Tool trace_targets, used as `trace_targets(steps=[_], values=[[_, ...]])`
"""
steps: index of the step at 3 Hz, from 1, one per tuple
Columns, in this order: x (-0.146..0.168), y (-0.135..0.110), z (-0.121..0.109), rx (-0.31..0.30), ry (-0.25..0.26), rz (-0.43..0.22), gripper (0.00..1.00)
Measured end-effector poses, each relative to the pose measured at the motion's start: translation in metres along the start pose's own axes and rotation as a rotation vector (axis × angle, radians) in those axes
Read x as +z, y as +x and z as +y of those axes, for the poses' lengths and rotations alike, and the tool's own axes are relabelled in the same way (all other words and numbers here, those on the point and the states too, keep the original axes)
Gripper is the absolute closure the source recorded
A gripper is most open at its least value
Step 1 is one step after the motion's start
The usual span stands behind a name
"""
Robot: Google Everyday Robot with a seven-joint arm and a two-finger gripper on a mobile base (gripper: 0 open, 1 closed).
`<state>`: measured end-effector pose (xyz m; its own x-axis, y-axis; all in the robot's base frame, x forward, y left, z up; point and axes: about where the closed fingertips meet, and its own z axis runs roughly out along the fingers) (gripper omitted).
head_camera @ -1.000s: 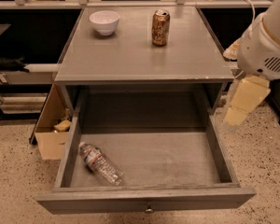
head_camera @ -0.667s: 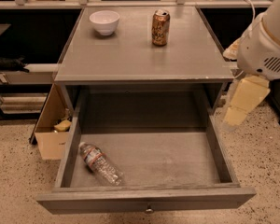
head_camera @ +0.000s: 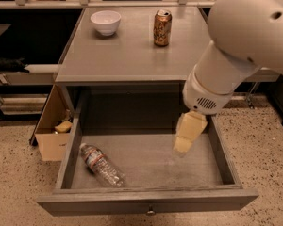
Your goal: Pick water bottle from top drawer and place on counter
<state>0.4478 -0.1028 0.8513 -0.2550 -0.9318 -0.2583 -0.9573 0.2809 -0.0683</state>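
Note:
The water bottle (head_camera: 100,165) lies on its side in the front left of the open top drawer (head_camera: 146,199), cap pointing to the back left. My gripper (head_camera: 183,147) hangs below the big white arm over the right middle of the drawer, pointing down, well to the right of the bottle and not touching it. The grey counter (head_camera: 132,51) sits above the drawer.
A gold-brown drink can (head_camera: 162,28) and a white bowl (head_camera: 105,22) stand at the back of the counter. A cardboard box (head_camera: 52,131) sits on the floor left of the cabinet. My arm covers the counter's right front corner.
My arm has swung left from beside the cabinet's right side to over the drawer, and the gripper now hangs above the drawer's right half. The bottle has not moved.

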Motion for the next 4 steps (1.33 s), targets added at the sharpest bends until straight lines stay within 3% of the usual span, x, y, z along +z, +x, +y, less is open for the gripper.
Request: trace_targets(steps=[1,2,4], values=[[0.044,-0.024,0.005,0.039,-0.056,-0.021,0.0],[0.074,-0.063,0.01,0.108,-0.034,-0.08,0.0],[0.083,-0.069,0.01,0.109,-0.034,-0.066,0.0]])
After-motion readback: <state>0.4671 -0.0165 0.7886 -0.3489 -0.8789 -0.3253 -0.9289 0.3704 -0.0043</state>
